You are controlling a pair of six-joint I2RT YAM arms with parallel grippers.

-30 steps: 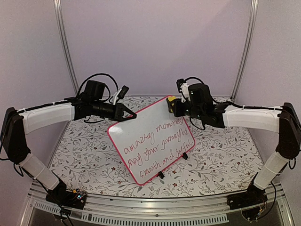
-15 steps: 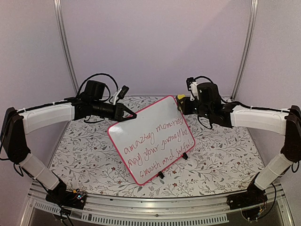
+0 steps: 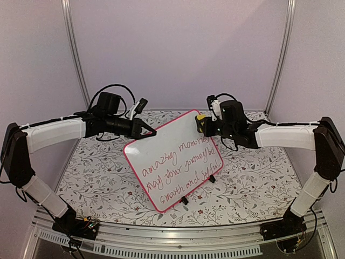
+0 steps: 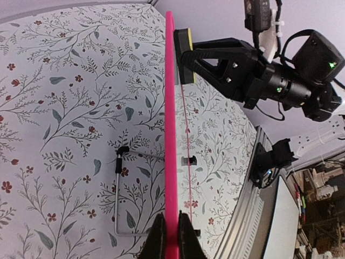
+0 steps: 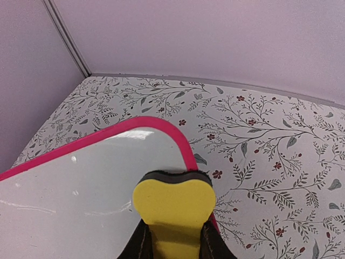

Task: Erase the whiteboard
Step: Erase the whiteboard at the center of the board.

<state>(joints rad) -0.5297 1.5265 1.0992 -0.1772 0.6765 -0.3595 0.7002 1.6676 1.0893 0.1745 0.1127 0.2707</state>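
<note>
While left gripper (image 3: 152,131) is pinching the whiteboard (image 3: 175,162) frame:
right gripper (image 3: 202,125) is clamping yellow eraser (image 5: 173,205) at its top corner.

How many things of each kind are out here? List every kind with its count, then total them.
whiteboard: 1
eraser: 1
clip feet: 2
grippers: 2, left gripper and right gripper
Total: 6
</note>
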